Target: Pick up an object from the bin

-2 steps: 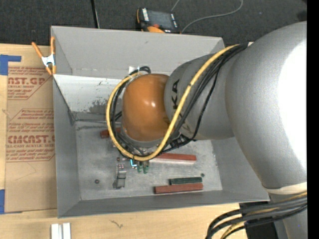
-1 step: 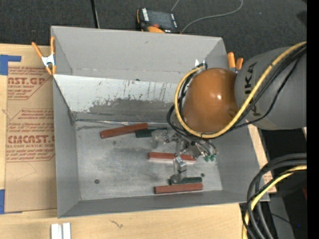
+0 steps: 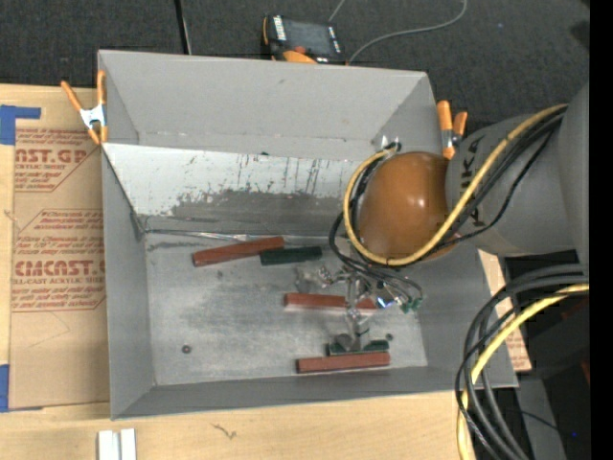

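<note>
Grey metal bin (image 3: pixel 192 333), red-brown bar (image 3: pixel 235 252) at back, dark stick (image 3: pixel 299 254) beside, front bar (image 3: pixel 342 362)

Cannot see right end of middle red-brown stick (image 3: pixel 308 301): covered by gripper (image 3: pixel 358 310). Cannot identify dark piece (image 3: pixel 362 346) atop front red-brown stick (image 3: pixel 343 361), nor tiny dark speck (image 3: pixel 187 350) on bin floor (image 3: pixel 220 324) at left. Cut off at right edge: arm (image 3: pixel 536 190) and its cables (image 3: pixel 498 343).

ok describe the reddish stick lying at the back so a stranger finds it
Start at the grey bin, at the foot of its scratched back wall. Left of the gripper lies a reddish-brown stick with a separate dark green stick against its right end. Two similar sticks lie lower, by the gripper; this one sits highest.
</note>
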`<state>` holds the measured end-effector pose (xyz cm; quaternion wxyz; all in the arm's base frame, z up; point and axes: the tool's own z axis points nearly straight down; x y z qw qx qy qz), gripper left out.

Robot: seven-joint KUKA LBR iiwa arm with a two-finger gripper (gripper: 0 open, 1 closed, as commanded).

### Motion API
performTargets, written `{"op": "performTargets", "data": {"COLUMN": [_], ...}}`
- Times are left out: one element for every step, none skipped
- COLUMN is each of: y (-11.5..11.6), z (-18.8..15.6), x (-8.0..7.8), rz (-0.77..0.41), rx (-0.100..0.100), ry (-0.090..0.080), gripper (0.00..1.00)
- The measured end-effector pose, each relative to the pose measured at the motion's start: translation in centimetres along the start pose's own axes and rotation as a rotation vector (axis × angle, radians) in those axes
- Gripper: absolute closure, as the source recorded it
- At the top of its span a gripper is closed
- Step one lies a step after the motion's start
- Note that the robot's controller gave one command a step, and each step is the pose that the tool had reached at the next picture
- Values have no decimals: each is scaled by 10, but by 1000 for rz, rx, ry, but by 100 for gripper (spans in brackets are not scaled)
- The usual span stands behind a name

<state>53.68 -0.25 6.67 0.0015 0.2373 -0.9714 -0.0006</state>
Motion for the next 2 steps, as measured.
{"op": "performTargets", "data": {"y": [1,-6], "z": [-4,-155], "x": [-2,17], "rz": [-2,14], "rx": [1,6], "ry": [-5,-11], "gripper": [100,100]}}
